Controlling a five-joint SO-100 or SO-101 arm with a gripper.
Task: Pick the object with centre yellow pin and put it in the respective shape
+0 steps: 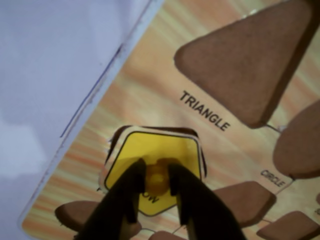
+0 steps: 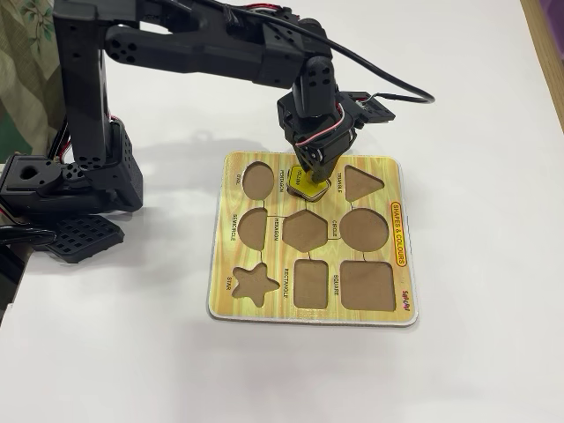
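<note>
Your gripper is holding its two dark fingers closed on the yellow knob at the middle of the yellow pentagon piece, one finger pressing on each side of the knob in the wrist view. The piece is sitting over the pentagon cutout of the wood-grain shape board, slightly askew, with a sliver of the brown recess showing along its upper edge and upper-left corner, so it is not lying fully flush. Taking that piece as your landmark in the wrist view, the triangle cutout is lying up and to the right of it, with the word TRIANGLE printed between the two, and the circle cutout is sitting further right. In the fixed view, the black arm is reaching in from the left and pointing the gripper straight down onto the piece, which is resting in the board's top row, between the oval cutout and the triangle cutout. The board is lying flat on the white table.
</note>
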